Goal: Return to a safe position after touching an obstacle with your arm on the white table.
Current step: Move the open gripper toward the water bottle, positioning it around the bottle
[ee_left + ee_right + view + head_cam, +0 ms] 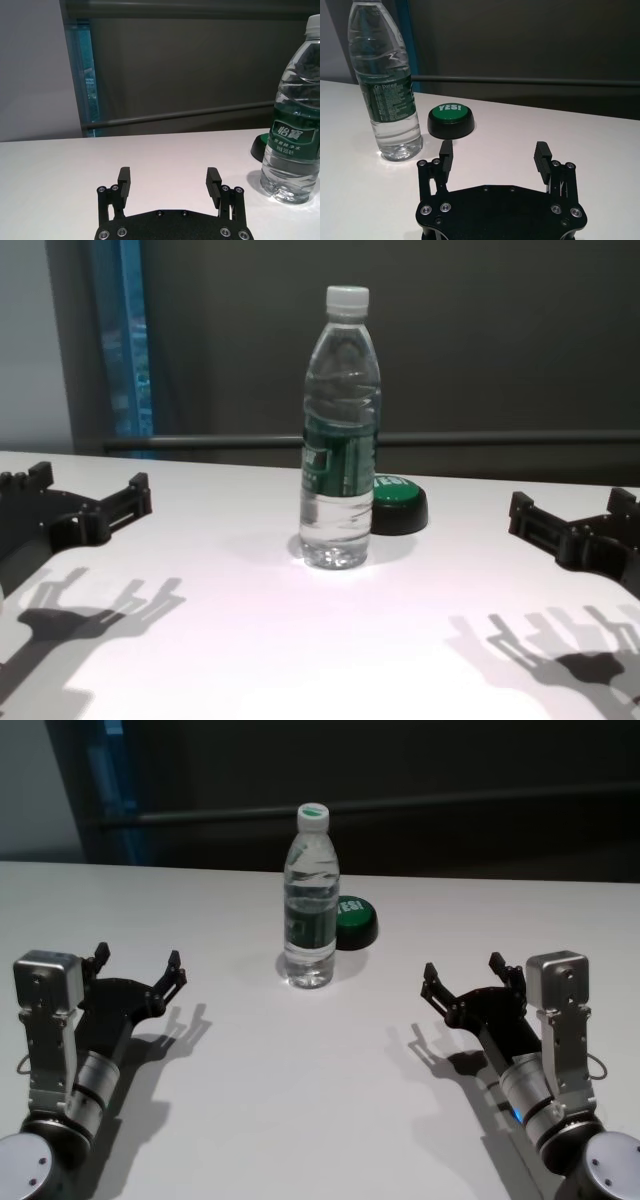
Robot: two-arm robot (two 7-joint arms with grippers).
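The obstacle, a tall clear water bottle (310,900) with a white cap and dark green label, stands upright in the middle of the white table (300,1100). It also shows in the chest view (339,430), the left wrist view (295,125) and the right wrist view (385,85). My left gripper (138,970) is open and empty, low over the table at the near left, well apart from the bottle. My right gripper (465,978) is open and empty at the near right, also apart from it. Both show in their wrist views (170,182) (494,155).
A low black button with a green top marked YES! (352,920) sits just behind and right of the bottle, also in the right wrist view (451,120). A dark wall with a rail runs behind the table's far edge.
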